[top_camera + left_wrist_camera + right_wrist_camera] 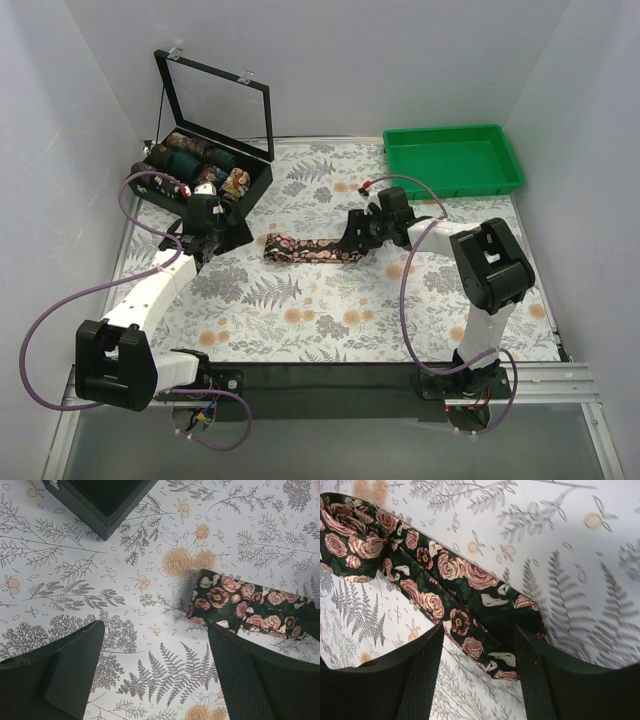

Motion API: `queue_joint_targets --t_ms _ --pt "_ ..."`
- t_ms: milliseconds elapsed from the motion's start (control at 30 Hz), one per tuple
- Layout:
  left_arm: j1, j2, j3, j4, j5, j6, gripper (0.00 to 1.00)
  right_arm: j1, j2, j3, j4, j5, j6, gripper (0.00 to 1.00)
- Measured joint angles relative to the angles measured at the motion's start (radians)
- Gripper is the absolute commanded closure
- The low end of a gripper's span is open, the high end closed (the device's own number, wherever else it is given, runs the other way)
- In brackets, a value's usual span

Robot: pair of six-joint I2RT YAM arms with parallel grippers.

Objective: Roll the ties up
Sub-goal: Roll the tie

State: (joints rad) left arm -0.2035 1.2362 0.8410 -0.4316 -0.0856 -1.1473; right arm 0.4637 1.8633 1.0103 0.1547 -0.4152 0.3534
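The tie (315, 249) lies on the surface (330, 320) with its end toward the box folded over into a loose roll, a dark strip printed with pink roses, stretched out a little to the right of the black box (258, 183) and slightly nearer the arms. Its near end points toward the box and its other end points away.

At the end farthest from the box, the right claw (479, 635) is down over the cloth. One finger is on each side of the tip, but I can't tell whether they are squeezing it.

The left claw (156, 630) hangs between the box and the tie, just beside the tie's nearer end. Its fingers are spread wide with only the printed covering between them.

The box's glass lid stands open, and rolled ties (195, 155) are packed inside. A green tray (455, 160) sits well apart from the box, off to the right along the back edge.
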Motion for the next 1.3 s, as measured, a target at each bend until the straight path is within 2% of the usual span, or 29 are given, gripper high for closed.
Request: queue_joint_targets --t_ms 100,200,333,467,733,900,1300 --pt "0.0 0.0 0.0 0.001 0.004 0.002 0.23 -0.026 -0.045 -0.035 -0.05 0.005 -0.028 0.45" --pt "0.0 0.0 -0.001 0.005 0.005 0.002 0.23 -0.032 -0.068 -0.035 -0.108 0.01 -0.073 0.39" --pt "0.0 0.0 -0.001 0.008 0.001 0.002 0.23 -0.023 -0.089 0.012 -0.208 0.002 -0.171 0.17" --pt "0.0 0.0 -0.002 0.009 -0.015 0.002 0.22 0.01 -0.093 0.133 -0.288 -0.003 -0.338 0.02" --pt "0.015 0.002 -0.002 0.007 -0.056 -0.009 0.22 0.141 -0.076 0.322 -0.325 -0.018 -0.646 0.02" --pt "0.02 0.019 -0.002 0.006 -0.06 -0.013 0.22 0.217 0.002 0.395 -0.336 -0.03 -0.774 0.02" --pt "0.025 0.033 -0.002 0.006 -0.06 -0.013 0.22 0.29 0.218 0.529 -0.339 -0.054 -0.856 0.02"
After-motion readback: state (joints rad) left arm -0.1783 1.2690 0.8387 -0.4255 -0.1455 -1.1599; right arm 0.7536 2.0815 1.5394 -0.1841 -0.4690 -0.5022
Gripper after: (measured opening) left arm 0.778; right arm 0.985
